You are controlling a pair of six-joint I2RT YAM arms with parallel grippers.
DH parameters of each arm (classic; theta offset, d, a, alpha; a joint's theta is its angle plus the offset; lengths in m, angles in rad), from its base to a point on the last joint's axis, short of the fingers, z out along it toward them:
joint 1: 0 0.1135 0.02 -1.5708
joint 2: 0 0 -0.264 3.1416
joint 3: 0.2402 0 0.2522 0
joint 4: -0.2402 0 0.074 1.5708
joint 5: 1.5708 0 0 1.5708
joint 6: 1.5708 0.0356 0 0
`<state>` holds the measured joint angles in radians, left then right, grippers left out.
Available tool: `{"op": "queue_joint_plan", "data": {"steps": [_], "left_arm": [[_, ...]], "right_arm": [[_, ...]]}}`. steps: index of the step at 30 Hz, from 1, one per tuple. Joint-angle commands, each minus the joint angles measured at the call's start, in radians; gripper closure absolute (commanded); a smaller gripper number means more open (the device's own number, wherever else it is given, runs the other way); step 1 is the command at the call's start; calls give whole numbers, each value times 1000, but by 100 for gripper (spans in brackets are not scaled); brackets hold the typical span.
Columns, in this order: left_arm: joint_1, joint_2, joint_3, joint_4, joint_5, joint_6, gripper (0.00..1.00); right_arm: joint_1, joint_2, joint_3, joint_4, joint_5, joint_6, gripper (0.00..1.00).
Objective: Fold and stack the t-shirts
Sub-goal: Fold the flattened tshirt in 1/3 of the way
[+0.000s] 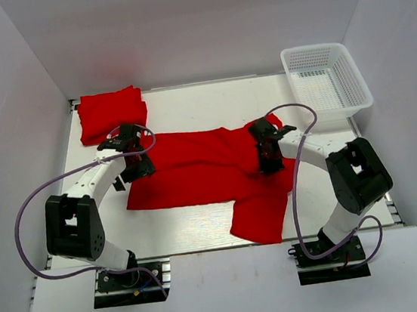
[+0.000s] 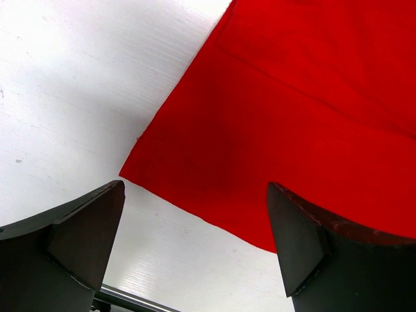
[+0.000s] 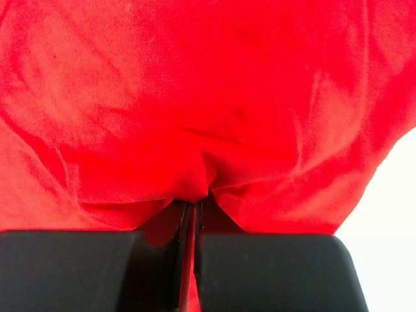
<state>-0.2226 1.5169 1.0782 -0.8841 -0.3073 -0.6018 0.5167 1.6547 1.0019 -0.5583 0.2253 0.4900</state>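
A red t-shirt lies spread across the middle of the white table, partly folded, one part hanging toward the front edge. A folded red t-shirt sits at the back left. My left gripper is open and empty just above the shirt's left corner; in the left wrist view its fingers straddle the corner of the red cloth. My right gripper is shut on a pinch of the shirt's right side; in the right wrist view the cloth bunches into the closed jaws.
A white plastic basket stands at the back right. White walls enclose the table on three sides. The table's front edge runs just beyond the hanging part of the shirt.
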Motion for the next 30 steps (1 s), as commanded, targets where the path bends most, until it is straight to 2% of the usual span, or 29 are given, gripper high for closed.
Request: {"op": "queue_joint_plan", "data": {"steps": [1,6,13,20,22,23,26,27,30], "left_arm": [[-3,-20,34,4,-16,4,0],[-3,-29,25,4,-16,4,0],[-3,-29,25,4,-16,4,0],[-3,-29,25,-6,-16,4,0],[-3,-29,15,3,-16,4,0],[-3,-18,15,4,-16,4,0],[-3,-8,25,4,-7,4,0],[-3,-8,35,4,-7,4,0],[-3,18,98,4,2,29,0]], "right_arm": [[-3,-39,82,-125,32,-7,100],[-6,19,239,-443,10,-7,100],[11,19,259,-575,-147,-67,100],[-3,2,319,-725,-113,-70,100],[0,-1,328,-720,-129,-93,76],[2,-9,316,-700,-164,-123,48],[-1,-24,303,-615,-265,-146,27],[0,-32,305,-602,-279,-163,12],[-9,-33,348,-568,-271,-165,10]]}}
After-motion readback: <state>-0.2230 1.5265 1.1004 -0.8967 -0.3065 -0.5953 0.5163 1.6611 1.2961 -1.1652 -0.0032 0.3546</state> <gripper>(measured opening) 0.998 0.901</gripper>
